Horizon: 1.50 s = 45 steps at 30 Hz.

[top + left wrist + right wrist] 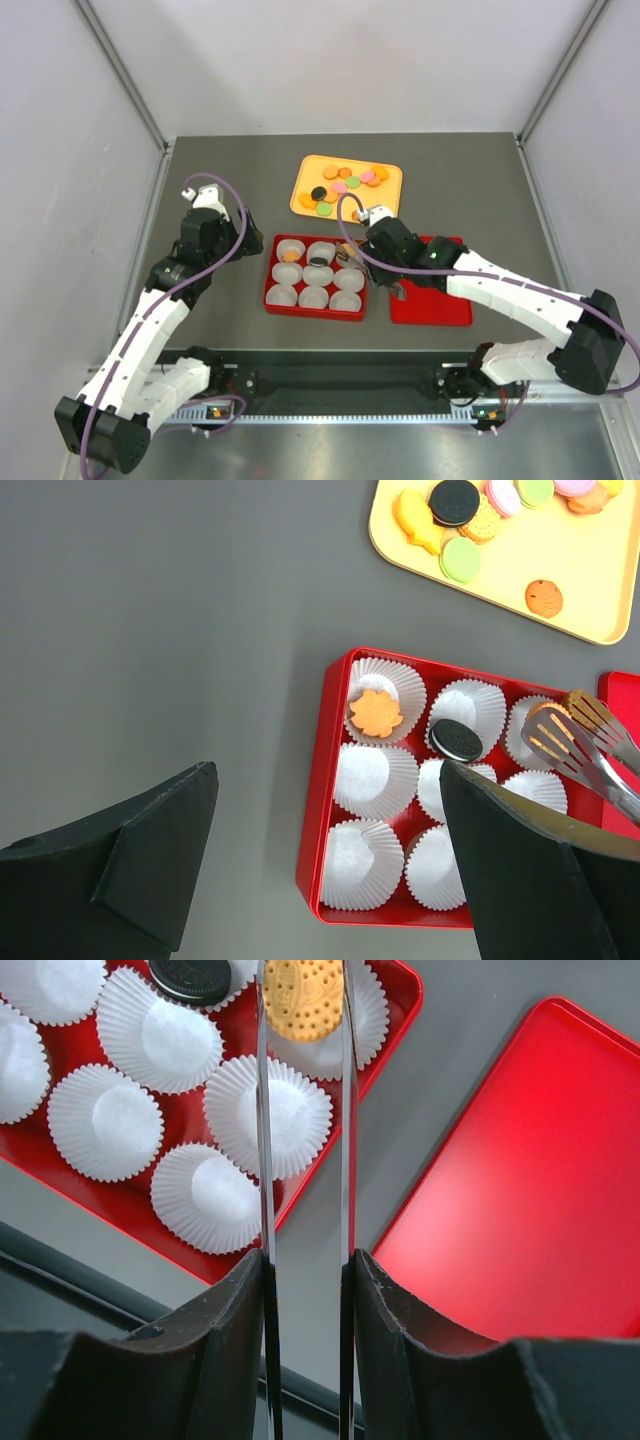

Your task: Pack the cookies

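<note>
Right gripper (305,1275) clamps tongs (263,1160) pinching round tan cookie (303,1000); left gripper (325,770) apart

Your red box (315,316) of nine white paper cups (314,296) sits on the grey table (220,180), red lid (440,305) beside it, yellow tray (375,203) beyond, tongs (570,742) over its corner.

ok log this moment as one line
right gripper: shut on tongs | tongs: holding tan cookie over corner cup of red box | left gripper: open, empty | packed: orange cookie, black cookie
</note>
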{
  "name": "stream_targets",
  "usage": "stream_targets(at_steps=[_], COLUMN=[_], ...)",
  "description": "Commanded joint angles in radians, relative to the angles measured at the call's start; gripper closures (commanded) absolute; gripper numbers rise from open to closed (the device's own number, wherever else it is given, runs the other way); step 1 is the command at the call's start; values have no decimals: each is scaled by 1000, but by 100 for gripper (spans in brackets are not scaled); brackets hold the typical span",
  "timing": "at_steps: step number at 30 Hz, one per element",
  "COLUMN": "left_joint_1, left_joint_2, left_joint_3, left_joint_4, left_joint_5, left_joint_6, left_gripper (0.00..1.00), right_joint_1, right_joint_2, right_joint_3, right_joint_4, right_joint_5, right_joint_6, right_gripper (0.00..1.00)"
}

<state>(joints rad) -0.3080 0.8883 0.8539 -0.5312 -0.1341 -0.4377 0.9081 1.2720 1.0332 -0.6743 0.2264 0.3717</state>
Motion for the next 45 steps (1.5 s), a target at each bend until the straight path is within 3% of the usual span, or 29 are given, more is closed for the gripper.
stream_targets(at_steps=[1,18,37,45], left_joint_1=[4,6,6,4], left_joint_2=[-6,-5,-9,-8], left_joint_3=[-9,-12,-12,-10], left_joint_4=[40,37,37,39], left_joint_5=[5,7,8,10], left_joint_6=[14,13,14,14], left_gripper=[3,3,3,3], right_joint_1=[12,23,29,29], right_joint_2=[3,-8,-17,-91], right_joint_3=[-4,-22,-12,102], right_joint_4=[58,58,41,27], right_joint_5=[37,64,62,-33], right_joint_6=[21,32,29,1], right_gripper=[67,57,53,52])
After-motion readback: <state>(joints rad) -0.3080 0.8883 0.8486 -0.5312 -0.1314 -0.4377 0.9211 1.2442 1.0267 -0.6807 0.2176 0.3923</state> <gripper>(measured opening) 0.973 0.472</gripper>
